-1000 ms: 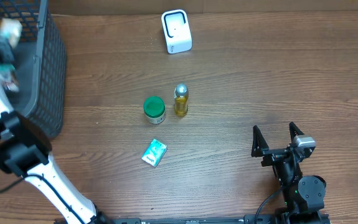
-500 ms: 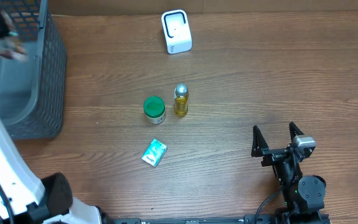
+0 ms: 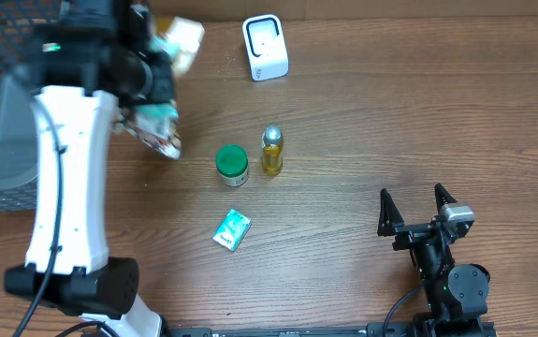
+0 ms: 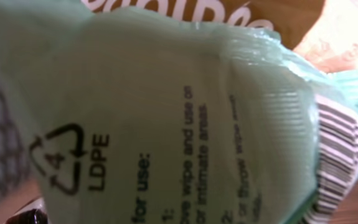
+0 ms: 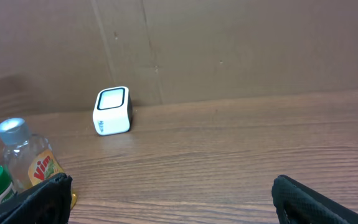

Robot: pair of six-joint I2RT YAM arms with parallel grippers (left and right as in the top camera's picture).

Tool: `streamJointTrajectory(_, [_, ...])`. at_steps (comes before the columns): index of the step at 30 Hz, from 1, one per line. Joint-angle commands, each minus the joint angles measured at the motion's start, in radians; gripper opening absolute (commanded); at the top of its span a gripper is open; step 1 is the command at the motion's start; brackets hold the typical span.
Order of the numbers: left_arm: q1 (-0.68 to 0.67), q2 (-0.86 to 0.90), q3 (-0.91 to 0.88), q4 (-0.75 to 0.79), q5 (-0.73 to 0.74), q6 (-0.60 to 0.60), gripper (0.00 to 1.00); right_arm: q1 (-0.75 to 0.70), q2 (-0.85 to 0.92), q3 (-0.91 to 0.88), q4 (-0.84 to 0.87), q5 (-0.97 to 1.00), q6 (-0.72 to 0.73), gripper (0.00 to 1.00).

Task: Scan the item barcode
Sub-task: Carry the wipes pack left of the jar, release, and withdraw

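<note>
The soft green wipes pack (image 4: 166, 124) hangs in the left gripper (image 3: 156, 84), whose jaws are clamped on it, above the worktop (image 3: 390, 112) between the mesh basket (image 3: 2, 56) and the white scanner (image 3: 265, 47). A barcode (image 4: 337, 155) shows at the pack's edge. The arm hides part of the basket's inside. A green-lidded jar (image 3: 232, 163), a yellow bottle (image 3: 271, 151) and a small green packet (image 3: 232, 229) sit mid-worktop. The right gripper (image 3: 418, 208) has its jaws spread wide, holding nothing.

Crumpled green packet (image 3: 161, 131) in left jaws (partly behind the arm), white scanner (image 3: 265, 47) nearby, right jaws spread wide
</note>
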Motion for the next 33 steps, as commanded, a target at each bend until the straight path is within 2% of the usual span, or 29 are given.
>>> streamJointTrajectory(1, [-0.025, 0.008, -0.146, 0.034, -0.143, -0.158, 0.04, 0.007, -0.007, -0.011, 0.006, 0.005, -0.004, 1.00])
streamJointTrajectory(7, [-0.006, 0.008, -0.318, 0.069, -0.400, -0.245, 0.04, 0.007, -0.007, -0.011, 0.006, 0.005, -0.004, 1.00])
streamJointTrajectory(13, [0.068, -0.011, -0.318, 0.053, -0.450, -0.240, 0.04, 0.007, -0.007, -0.011, 0.006, 0.005, -0.004, 1.00])
streamJointTrajectory(17, [0.108, -0.013, -0.318, 0.052, -0.453, -0.192, 0.04, 0.007, -0.007, -0.011, 0.006, 0.005, -0.004, 1.00])
streamJointTrajectory(22, [0.145, -0.013, -0.318, 0.033, -0.563, -0.168, 0.04, 0.007, -0.007, -0.011, 0.006, 0.005, -0.004, 1.00])
streamJointTrajectory(27, [0.142, -0.012, -0.318, 0.063, -0.309, -0.093, 0.05, 0.007, -0.007, -0.011, 0.006, 0.005, -0.004, 1.00])
streamJointTrajectory(33, [0.066, -0.012, -0.329, 0.117, -0.267, -0.089, 0.05, 0.007, -0.007, -0.011, 0.006, 0.005, -0.004, 1.00])
